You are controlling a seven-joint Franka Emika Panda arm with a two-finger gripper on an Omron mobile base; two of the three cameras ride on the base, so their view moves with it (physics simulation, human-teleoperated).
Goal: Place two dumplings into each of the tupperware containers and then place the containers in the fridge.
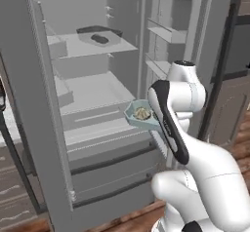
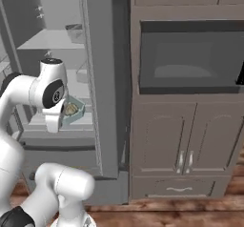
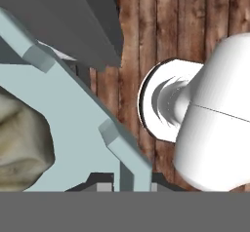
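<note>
Fridge (image 1: pixel 34 104) doors stand wide, so the shelves are reachable from the front. Dark grey container (image 1: pixel 99 35) already sits on the upper shelf, toward its back edge, with a dark lump inside that is too blurred to name as dumplings; that half of the job looks done. Pale teal container (image 1: pixel 139 116) is carried by the arm just in front of the open fridge, level with the front edge of the lower shelves and near the right door; it is not yet resting on any shelf. Dumplings (image 1: pixel 142 113) lie inside it; the count isn't clear from the base views, and the hand view shows one beige wrinkled lump (image 3: pixel 19 143) close against the teal floor. Gripper (image 2: pixel 61 117) is clamped shut on the teal container's near rim, the fingers themselves hidden behind the wrist in the base views; the hand view has the teal wall (image 3: pixel 97 128) right at the fingertips, which fits a rim pinch. The tray is held roughly level, probably so the dumplings don't roll out, and the rim grip leaves the bottom free to be set flat on a shelf. Judged step: bringing the second container in to a shelf. The next move needs clearance over the shelf lip and past the right door bins (image 1: pixel 168 36).
</note>
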